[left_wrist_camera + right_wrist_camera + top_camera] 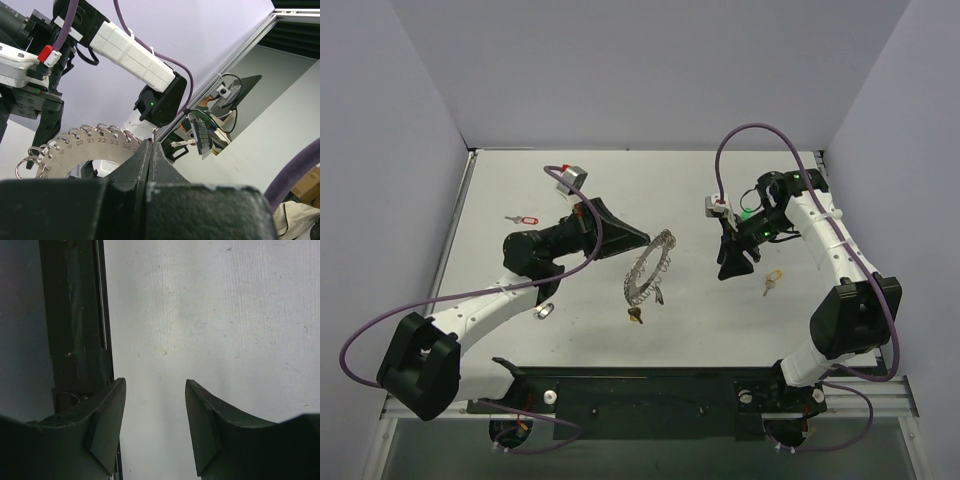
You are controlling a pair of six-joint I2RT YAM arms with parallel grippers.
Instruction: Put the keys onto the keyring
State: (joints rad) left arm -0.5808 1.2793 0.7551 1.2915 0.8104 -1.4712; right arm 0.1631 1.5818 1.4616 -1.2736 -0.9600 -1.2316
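Left fingers (134, 172) pinch the keyring (85, 150) rim, holding it tilted up, presumably for threading. Right fingers (106, 426) spread, empty, hovering beside it; yellow key (772, 281) on worktop (720, 335) just right.

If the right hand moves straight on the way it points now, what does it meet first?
Probably the bare table: the open right hand shows only white surface ahead, though depth is unclear.
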